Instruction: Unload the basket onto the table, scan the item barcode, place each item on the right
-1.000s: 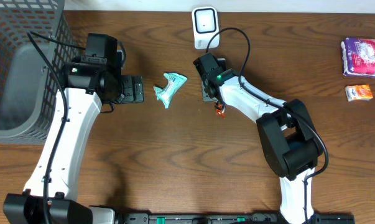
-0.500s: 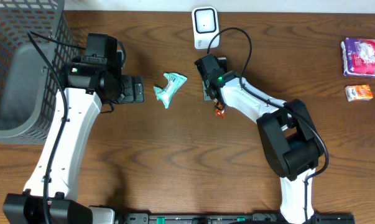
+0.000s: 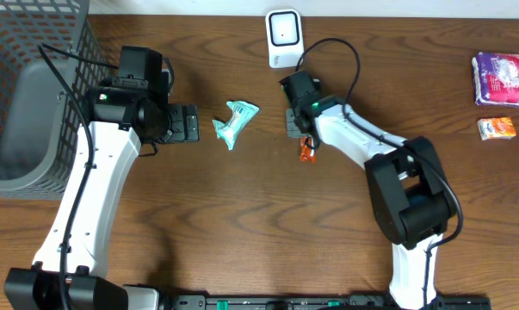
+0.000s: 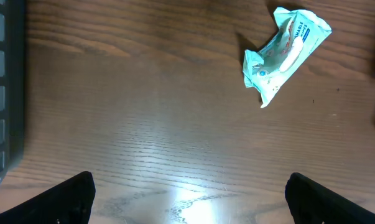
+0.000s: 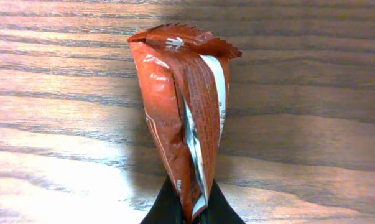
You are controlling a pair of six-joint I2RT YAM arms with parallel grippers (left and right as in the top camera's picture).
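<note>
My right gripper (image 5: pixel 190 210) is shut on the bottom end of an orange-red snack packet (image 5: pixel 184 106), which stands up from between the jaws over the wood. From overhead the packet (image 3: pixel 306 153) hangs at the right gripper (image 3: pixel 303 140), just below and to the right of the white scanner (image 3: pixel 282 36) at the table's back edge. A crumpled teal packet (image 3: pixel 235 122) lies between the two arms. My left gripper (image 3: pixel 183 123) is wide open to its left, holding nothing. In the left wrist view the teal packet (image 4: pixel 285 51) lies ahead of the left gripper (image 4: pixel 190 200).
A grey mesh basket (image 3: pixel 18 103) stands at the far left, its wall (image 4: pixel 0 93) at the edge of the left wrist view. A purple pack (image 3: pixel 503 79) and a small orange pack (image 3: pixel 497 128) lie at the far right.
My right gripper has closed on the orange-red packet and shifted a little to the right with it. The left arm and the teal packet have not moved.
</note>
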